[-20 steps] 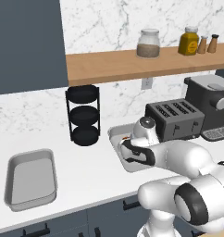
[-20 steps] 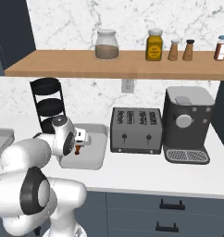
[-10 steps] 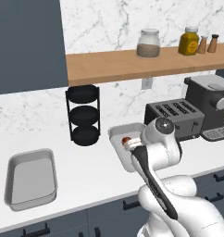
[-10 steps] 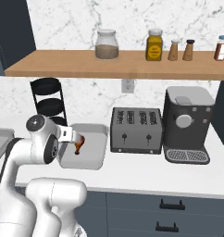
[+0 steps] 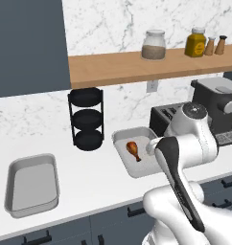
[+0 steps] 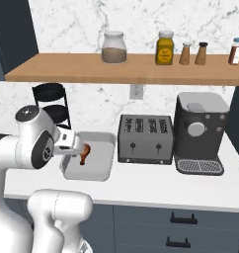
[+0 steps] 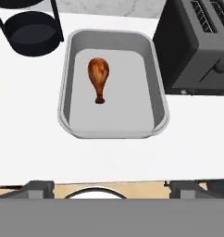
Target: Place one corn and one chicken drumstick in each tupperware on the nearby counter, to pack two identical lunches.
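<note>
At the bottom of my hand view I see the two dark fingertips [image 7: 37,189] of the tool [image 7: 109,190] set far apart, one low left and one low right, with nothing between them, so I read the tool as wide and carrying nothing. In the left base view the white arm rises from the lower right, its wrist just right of the nearer tray.

Just beyond the fingertips is the white tabletop [image 7: 26,139], then a light-grey tupperware [image 7: 156,99] in the upper middle of the hand view. One chicken drumstick [image 7: 99,76] lies flat on its floor, left of centre, meaty end toward the top of the frame and thin bone toward the bottom, apart from the rim. In the left base view the same tray [image 5: 121,139] sits mid-frame with the drumstick [image 5: 133,150] inside; in the right base view the tray [image 6: 99,168] is left of centre with the drumstick [image 6: 85,153] at its left side, right by the arm's wrist.

A second tupperware [image 5: 12,186] rests at the lower left of the left base view, well apart from the first.

Farther back, the black three-tier rack [image 5: 87,119] stands on the tabletop just behind the first tray, upper left in my hand view. The dark toaster [image 6: 143,138] is just beside that tray, the coffee machine [image 6: 198,131] beyond it. Highest in frame, the wooden shelf [image 6: 116,69] carries jars.
</note>
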You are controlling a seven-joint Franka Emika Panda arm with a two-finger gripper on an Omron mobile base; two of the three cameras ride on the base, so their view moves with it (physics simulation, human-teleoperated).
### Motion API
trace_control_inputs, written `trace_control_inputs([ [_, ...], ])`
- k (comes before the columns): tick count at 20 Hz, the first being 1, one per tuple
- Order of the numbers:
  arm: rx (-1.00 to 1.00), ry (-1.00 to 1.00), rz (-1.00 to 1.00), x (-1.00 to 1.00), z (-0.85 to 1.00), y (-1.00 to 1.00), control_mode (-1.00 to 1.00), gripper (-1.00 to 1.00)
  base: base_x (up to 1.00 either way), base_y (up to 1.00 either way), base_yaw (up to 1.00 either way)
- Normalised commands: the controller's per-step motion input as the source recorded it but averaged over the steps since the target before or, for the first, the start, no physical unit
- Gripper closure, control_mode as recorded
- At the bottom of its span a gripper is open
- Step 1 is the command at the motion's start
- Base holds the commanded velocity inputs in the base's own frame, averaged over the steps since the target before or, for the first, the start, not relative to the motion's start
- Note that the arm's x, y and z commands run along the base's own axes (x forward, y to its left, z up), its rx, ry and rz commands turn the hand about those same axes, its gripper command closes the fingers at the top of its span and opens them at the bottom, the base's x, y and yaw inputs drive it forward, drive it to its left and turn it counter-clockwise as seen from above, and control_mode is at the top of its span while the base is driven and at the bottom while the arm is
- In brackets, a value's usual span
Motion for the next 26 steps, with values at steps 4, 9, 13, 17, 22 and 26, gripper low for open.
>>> trace_control_inputs([
  [4,0.0,0.0,0.0,0.0,0.0,0.0,1.0,-1.0,-0.89,-0.14,0.0],
  [9,0.0,0.0,0.0,0.0,0.0,0.0,1.0,-1.0,-1.0,-0.19,0.0],
  [13,0.0,0.0,0.0,0.0,0.0,0.0,1.0,-1.0,-1.0,-0.76,-0.06],
  [17,0.0,0.0,0.0,0.0,0.0,0.0,1.0,-1.0,-0.78,-1.0,-0.12],
  [22,0.0,0.0,0.0,0.0,0.0,0.0,1.0,-1.0,-0.17,-1.0,-0.11],
  [26,0.0,0.0,0.0,0.0,0.0,0.0,1.0,-1.0,0.01,-1.0,-0.06],
])
